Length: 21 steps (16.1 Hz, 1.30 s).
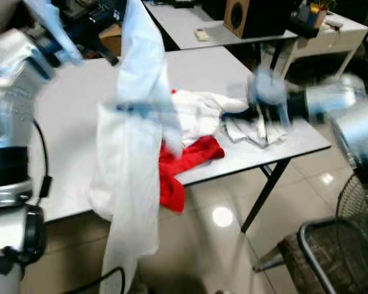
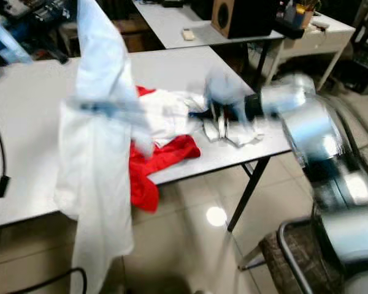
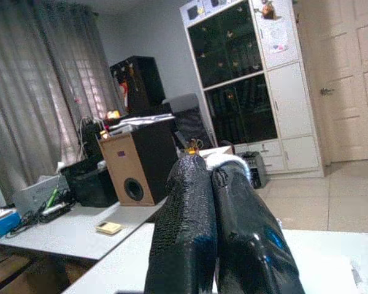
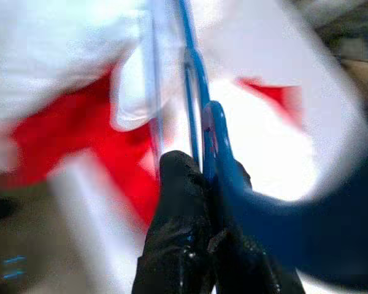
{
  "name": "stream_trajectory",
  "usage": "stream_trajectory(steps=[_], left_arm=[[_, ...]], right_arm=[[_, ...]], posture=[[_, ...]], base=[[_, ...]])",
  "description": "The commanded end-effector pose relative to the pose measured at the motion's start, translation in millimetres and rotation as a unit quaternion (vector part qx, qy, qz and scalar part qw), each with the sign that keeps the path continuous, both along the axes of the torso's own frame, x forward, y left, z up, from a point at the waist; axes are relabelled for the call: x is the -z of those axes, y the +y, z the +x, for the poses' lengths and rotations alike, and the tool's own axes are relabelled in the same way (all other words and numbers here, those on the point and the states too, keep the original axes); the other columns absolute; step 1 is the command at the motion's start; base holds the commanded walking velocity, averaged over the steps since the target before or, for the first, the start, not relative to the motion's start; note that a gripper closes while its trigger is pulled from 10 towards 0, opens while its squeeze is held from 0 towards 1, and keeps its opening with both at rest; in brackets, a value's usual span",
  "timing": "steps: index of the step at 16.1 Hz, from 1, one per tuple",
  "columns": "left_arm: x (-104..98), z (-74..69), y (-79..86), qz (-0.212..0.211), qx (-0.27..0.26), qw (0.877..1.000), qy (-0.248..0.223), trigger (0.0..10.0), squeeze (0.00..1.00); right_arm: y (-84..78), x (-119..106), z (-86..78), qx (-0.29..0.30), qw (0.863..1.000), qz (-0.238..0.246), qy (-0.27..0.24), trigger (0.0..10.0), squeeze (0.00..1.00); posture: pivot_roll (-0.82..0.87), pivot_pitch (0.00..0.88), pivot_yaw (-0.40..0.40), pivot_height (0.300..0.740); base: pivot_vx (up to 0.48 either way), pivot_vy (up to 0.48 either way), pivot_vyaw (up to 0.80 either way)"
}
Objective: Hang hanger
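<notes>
My right gripper (image 4: 203, 184) clenched on blue hanger (image 4: 196, 86); wrist view shows fingers pinching its thin wire over red cloth (image 4: 67, 135). Head views, blurred: white garment (image 1: 132, 153) hangs raised before grey table (image 1: 73, 122), blue bar across it, right arm over white clothes pile (image 1: 202, 110). My left gripper (image 3: 218, 177) clenched, holding up white garment, facing speaker (image 3: 138, 168).

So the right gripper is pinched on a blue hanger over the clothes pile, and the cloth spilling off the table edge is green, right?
Not green. The cloth spilling off the table edge is red, as the left eye view shows. The rest holds: the right gripper is shut on the blue hanger over the clothes pile.
</notes>
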<state>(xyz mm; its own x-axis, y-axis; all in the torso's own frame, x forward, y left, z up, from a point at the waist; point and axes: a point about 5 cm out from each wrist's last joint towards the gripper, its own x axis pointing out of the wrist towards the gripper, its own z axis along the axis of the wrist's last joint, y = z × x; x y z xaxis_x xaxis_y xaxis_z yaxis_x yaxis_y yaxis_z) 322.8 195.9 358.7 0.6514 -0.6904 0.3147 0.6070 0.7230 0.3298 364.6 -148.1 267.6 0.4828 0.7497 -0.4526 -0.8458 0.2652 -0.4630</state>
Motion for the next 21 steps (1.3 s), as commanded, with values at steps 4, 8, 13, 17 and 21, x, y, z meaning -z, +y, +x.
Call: stream_trajectory(steps=[4, 8, 13, 17, 21], left_arm=[[-50.0, -27.9, 8.2, -0.072, 0.038, 0.993, -0.082, 10.0, 0.00], [-35.0, -23.7, 14.9, -0.081, 0.005, 0.996, -0.048, 10.0, 0.00], [72.9, -7.2, 5.4, -0.020, -0.111, 0.987, 0.114, 10.0, 0.00], [135.4, -8.1, 28.9, 0.086, -0.242, 0.948, 0.189, 10.0, 0.00], [149.9, 5.1, 47.3, 0.128, -0.310, 0.921, 0.199, 10.0, 0.00]], right_arm=[[12.7, -101.6, 34.7, 0.166, 0.927, 0.234, -0.240, 10.0, 0.00], [9.9, -104.4, 36.1, 0.178, 0.892, 0.300, -0.287, 10.0, 0.00], [23.2, 26.7, 6.3, -0.024, 0.986, 0.122, -0.113, 10.0, 0.00], [-4.7, 76.8, -45.3, -0.116, 0.992, 0.038, 0.019, 10.0, 0.00], [-21.6, 62.2, -57.8, -0.116, 0.992, 0.033, 0.023, 10.0, 0.00]], posture=[[0.01, 0.000, -0.052, 0.740], [0.01, 0.000, -0.047, 0.740], [-0.01, 0.000, -0.028, 0.740], [-0.02, 0.000, -0.007, 0.740], [-0.02, 0.000, 0.001, 0.740]], base=[[0.377, 0.000, 0.00], [0.354, 0.000, 0.00], [0.000, 0.000, 0.00], [0.000, 0.000, 0.00], [0.000, 0.000, 0.00]])
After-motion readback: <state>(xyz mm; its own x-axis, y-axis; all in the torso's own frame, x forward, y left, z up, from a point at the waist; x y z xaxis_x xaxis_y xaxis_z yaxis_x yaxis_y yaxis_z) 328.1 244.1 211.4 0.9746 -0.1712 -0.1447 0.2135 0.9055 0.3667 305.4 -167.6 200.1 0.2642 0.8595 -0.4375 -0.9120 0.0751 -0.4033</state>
